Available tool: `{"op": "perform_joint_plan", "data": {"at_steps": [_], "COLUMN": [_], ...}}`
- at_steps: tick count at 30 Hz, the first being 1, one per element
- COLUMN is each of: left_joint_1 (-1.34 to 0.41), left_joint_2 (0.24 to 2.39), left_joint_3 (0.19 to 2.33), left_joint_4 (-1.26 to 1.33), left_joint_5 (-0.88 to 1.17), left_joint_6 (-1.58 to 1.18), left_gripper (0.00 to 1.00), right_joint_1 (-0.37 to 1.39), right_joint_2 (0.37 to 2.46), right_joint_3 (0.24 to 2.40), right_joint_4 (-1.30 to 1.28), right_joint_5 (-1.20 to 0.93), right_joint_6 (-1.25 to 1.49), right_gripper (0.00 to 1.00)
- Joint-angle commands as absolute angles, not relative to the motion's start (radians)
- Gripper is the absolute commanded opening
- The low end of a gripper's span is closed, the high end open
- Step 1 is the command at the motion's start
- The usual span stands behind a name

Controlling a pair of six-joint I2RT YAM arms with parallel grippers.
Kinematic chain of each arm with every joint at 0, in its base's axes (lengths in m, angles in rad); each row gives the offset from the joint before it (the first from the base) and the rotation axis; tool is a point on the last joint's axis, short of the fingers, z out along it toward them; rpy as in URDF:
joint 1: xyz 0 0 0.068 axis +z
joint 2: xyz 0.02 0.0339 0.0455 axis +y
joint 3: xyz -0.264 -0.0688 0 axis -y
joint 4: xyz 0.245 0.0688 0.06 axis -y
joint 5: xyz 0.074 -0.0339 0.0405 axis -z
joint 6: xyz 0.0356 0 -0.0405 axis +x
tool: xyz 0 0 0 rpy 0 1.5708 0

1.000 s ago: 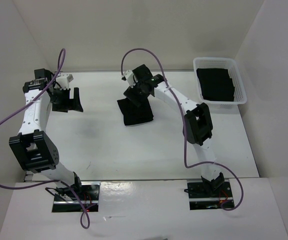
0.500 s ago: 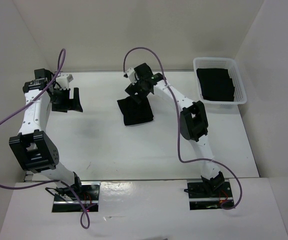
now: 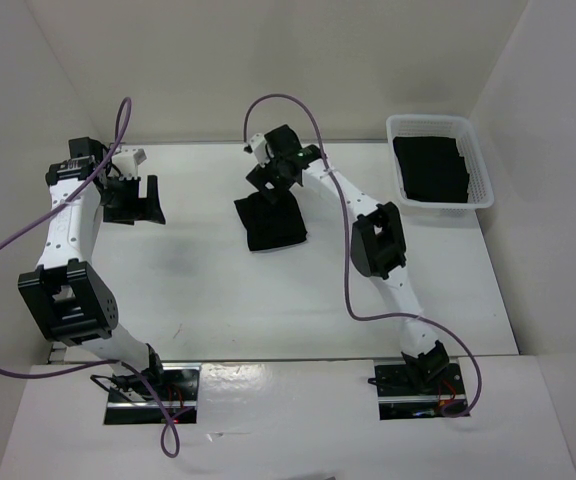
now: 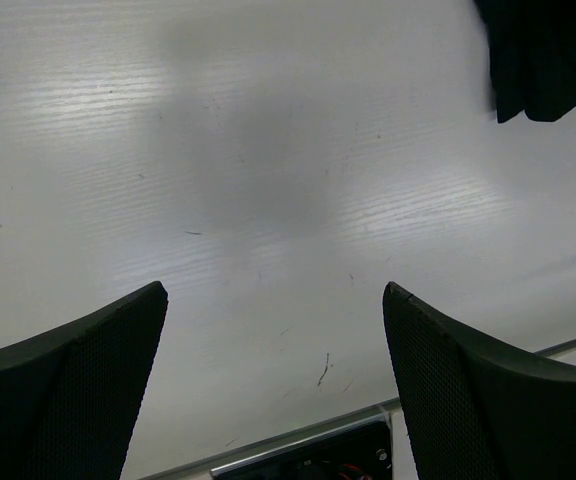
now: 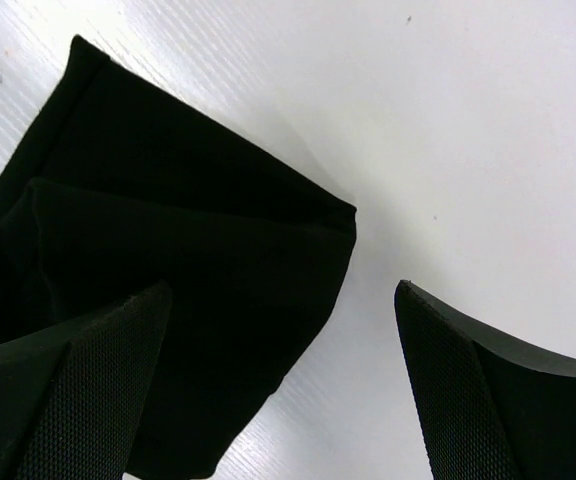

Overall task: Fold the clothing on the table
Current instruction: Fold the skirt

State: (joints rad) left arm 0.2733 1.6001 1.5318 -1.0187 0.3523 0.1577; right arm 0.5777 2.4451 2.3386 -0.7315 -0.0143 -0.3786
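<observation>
The right gripper (image 3: 268, 192) hides the top edge of the clothing (image 3: 274, 230), jaws apart above it. At upper left, the left gripper (image 3: 140, 205) hangs spread over the table (image 3: 218, 290).

Clothing (image 5: 168, 260): black cloth, matt, soft.
Worktop (image 4: 268, 150): white, smooth, matt, faintly ribbed.
Basket (image 3: 446, 206): white plastic lattice.
Right hand (image 5: 281, 287) pads (image 5: 78, 400): black, finely dimpled.

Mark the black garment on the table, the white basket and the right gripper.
black garment (image 3: 274, 228): top view, lower middle of the fabric.
white lattice basket (image 3: 448, 206): top view, its near wall.
right gripper (image 5: 281, 295): right wrist view, midway between the open fingertips.
</observation>
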Motion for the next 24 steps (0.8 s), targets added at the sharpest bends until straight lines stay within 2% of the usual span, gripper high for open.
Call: {"op": "perform_joint_plan", "data": {"at_steps": [1, 7, 13, 24], "left_joint_1": [0.279, 0.279, 0.279, 0.279], "left_joint_2": [1.605, 1.614, 1.614, 1.614], "left_joint_3": [1.534, 1.534, 1.534, 1.493], "left_joint_4": [-1.014, -1.014, -1.005, -0.996], "left_joint_5": [0.359, 0.350, 0.350, 0.341], "left_joint_6": [0.173, 0.173, 0.173, 0.192], "left_gripper": [0.94, 0.94, 0.94, 0.94], "right_joint_1": [0.574, 0.574, 0.592, 0.661], "right_joint_2": [2.461, 2.528, 2.672, 2.761], "right_joint_3": [2.404, 2.479, 2.732, 2.770], "right_joint_4": [-0.753, -0.784, -0.871, -0.873], "right_joint_5": [-0.025, -0.052, -0.071, -0.034], "right_joint_6": [-0.367, -0.357, -0.339, -0.339], "right_gripper": [0.96, 0.96, 0.96, 0.96]}}
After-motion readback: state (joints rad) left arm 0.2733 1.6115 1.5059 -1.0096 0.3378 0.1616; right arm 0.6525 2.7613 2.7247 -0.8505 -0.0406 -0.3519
